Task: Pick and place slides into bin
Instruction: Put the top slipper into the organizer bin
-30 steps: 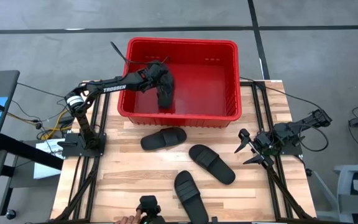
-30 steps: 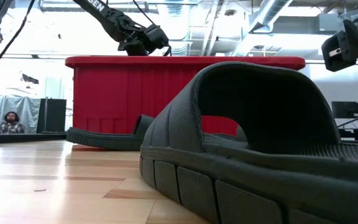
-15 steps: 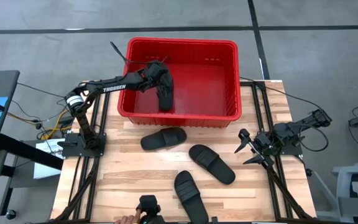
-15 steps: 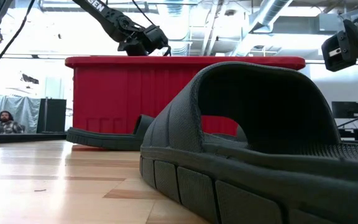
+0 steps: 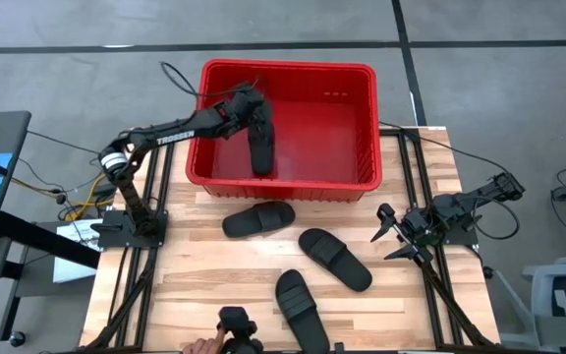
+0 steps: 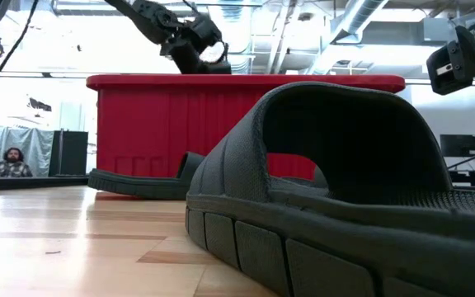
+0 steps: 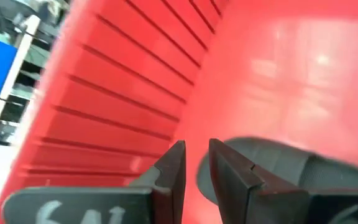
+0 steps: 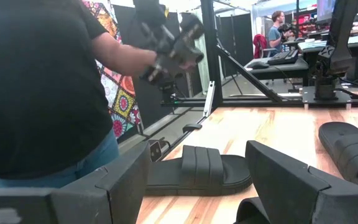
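Observation:
The red bin (image 5: 283, 66) stands at the table's far side. One black slide (image 5: 261, 147) lies on the bin's floor. My left gripper (image 5: 254, 101) hangs above the slide's far end, inside the bin. Its fingers (image 7: 196, 165) stand a narrow gap apart, with only the red floor between them. The slide (image 7: 291, 165) shows just beyond them. Three more slides lie soles down on the table: one (image 5: 258, 218) in front of the bin, one (image 5: 335, 259) at mid-table, one (image 5: 301, 307) near the front. My right gripper (image 5: 393, 236) waits open at the table's right edge.
A person's hand with a dark device (image 5: 234, 329) shows at the table's near edge. A person in a black shirt (image 8: 36, 93) stands beyond the table in the right wrist view. In the low view the nearest slide (image 6: 345, 190) fills the foreground before the bin (image 6: 180, 124).
My left gripper has risen inside the bin and shifted a little toward the far edge. The slide in the bin stays lying on the floor where it was.

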